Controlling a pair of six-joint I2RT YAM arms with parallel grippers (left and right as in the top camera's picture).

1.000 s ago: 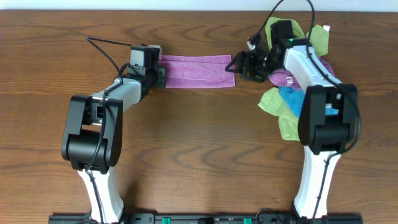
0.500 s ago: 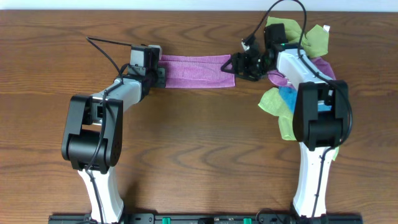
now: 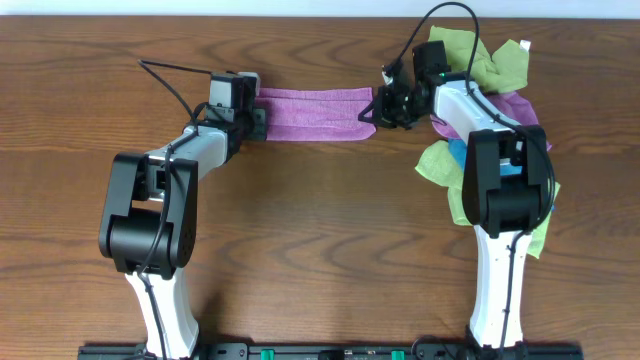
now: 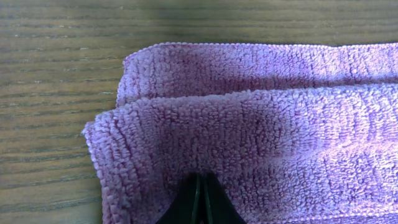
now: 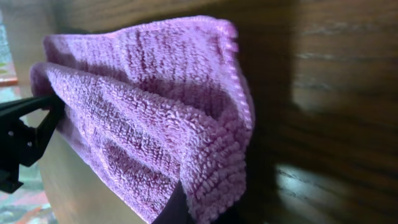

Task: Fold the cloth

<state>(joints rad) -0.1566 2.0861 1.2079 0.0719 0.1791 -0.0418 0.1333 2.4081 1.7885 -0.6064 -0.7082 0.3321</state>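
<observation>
The cloth is a mauve fuzzy towel, folded into a long strip stretched between my two grippers at the far middle of the table. My left gripper is shut on the strip's left end; in the left wrist view its dark fingertips pinch the folded cloth from below. My right gripper is shut on the right end. In the right wrist view the cloth hangs over one dark finger, with its doubled layers showing.
A heap of other cloths lies at the far right behind the right arm: green ones, a purple one, a blue one and another green one. A black cable runs left from the left wrist.
My right gripper has gone from open to shut on the cloth's right end. The right arm has swung slightly left and its gripper has come down. The left gripper has not moved.
</observation>
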